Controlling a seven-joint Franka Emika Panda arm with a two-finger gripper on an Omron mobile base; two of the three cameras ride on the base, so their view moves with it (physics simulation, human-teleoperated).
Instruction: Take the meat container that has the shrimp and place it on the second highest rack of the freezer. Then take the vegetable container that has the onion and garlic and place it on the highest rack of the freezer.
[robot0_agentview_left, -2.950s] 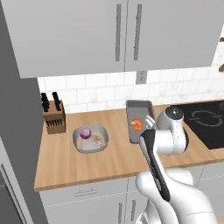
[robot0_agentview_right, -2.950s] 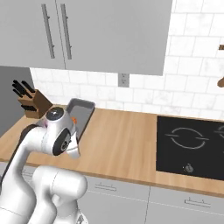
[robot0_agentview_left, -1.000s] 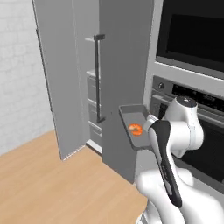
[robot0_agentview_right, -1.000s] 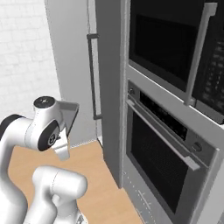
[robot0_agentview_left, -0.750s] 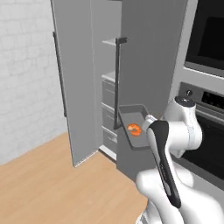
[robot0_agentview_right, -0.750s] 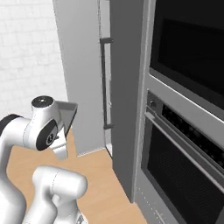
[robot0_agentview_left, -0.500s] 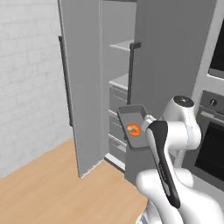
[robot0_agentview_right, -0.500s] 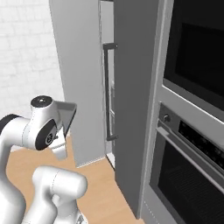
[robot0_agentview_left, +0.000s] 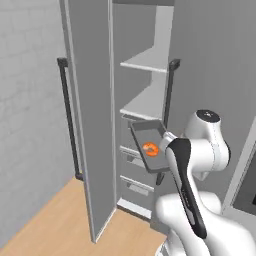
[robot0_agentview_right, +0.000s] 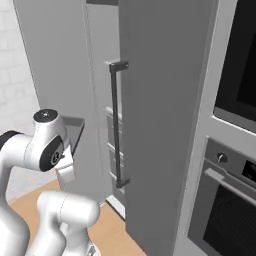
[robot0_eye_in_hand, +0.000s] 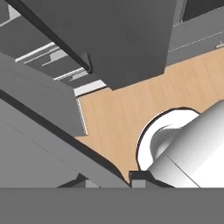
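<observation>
The meat container (robot0_agentview_left: 149, 150), a flat grey tray, holds an orange shrimp (robot0_agentview_left: 150, 148) and is carried at chest height in front of the open freezer. My gripper (robot0_agentview_left: 161, 173) is shut on the tray's right edge. From the right base view, the tray (robot0_agentview_right: 76, 130) pokes out beside the arm's wrist. In the hand view the tray's wall (robot0_eye_in_hand: 52, 131) runs diagonally down to my gripper (robot0_eye_in_hand: 109, 180). Inside the freezer I see the highest rack (robot0_agentview_left: 149, 61) and the second highest rack (robot0_agentview_left: 146, 103), both bare. The vegetable container is out of view.
The freezer's left door (robot0_agentview_left: 91, 125) stands open toward me, and its right door (robot0_agentview_right: 160, 125) with a dark handle (robot0_agentview_right: 116, 125) is open on the other side. Drawers (robot0_agentview_left: 134, 156) sit under the racks. An oven (robot0_agentview_right: 225, 200) is at right. The floor (robot0_agentview_left: 60, 225) is wood.
The whole picture has shifted as the base drove: the freezer's open front now sits nearer and more centred. The tray with the shrimp stays held in the same pose.
</observation>
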